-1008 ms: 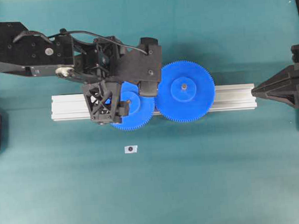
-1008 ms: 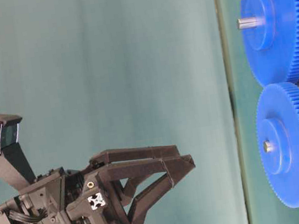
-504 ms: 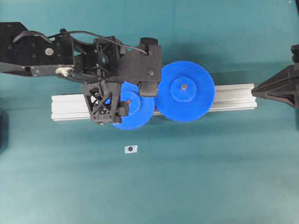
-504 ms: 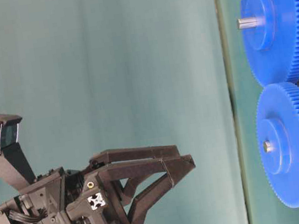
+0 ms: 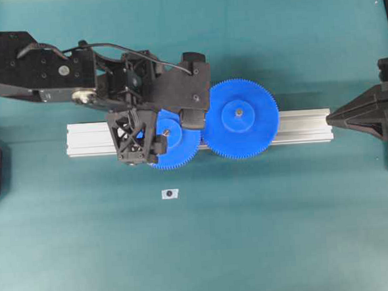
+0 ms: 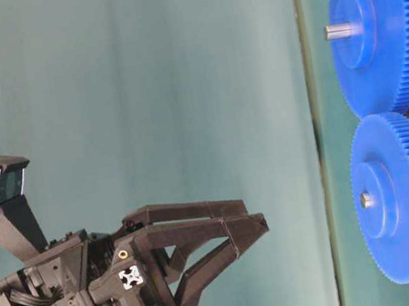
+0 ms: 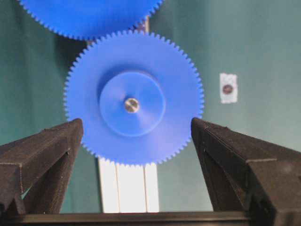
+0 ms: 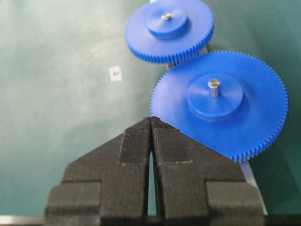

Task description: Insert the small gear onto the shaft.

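Note:
The small gear (image 5: 181,145) is blue and sits flat on the rail, its teeth meeting the larger blue gear (image 5: 240,118). The shaft (image 7: 131,104) shows as a silver pin end in the centre of its hub; the bracket is hidden. My left gripper (image 5: 161,131) hovers above the small gear, open and empty. In the left wrist view its black fingers (image 7: 47,150) stand wide on either side of the gear (image 7: 134,96). The table-level view shows the gripper (image 6: 253,226) well clear of the gear (image 6: 390,199). My right gripper (image 5: 330,117) is shut and empty at the rail's right end.
The long ribbed aluminium rail (image 5: 305,125) runs across the middle of the teal table. The larger gear (image 8: 221,103) sits on its own pin right of the small gear (image 8: 169,30). A small white tag (image 5: 170,194) with a dark dot lies in front of the rail.
My left arm has shifted slightly to the front, with the gripper still open. The gears and the right arm have not moved.

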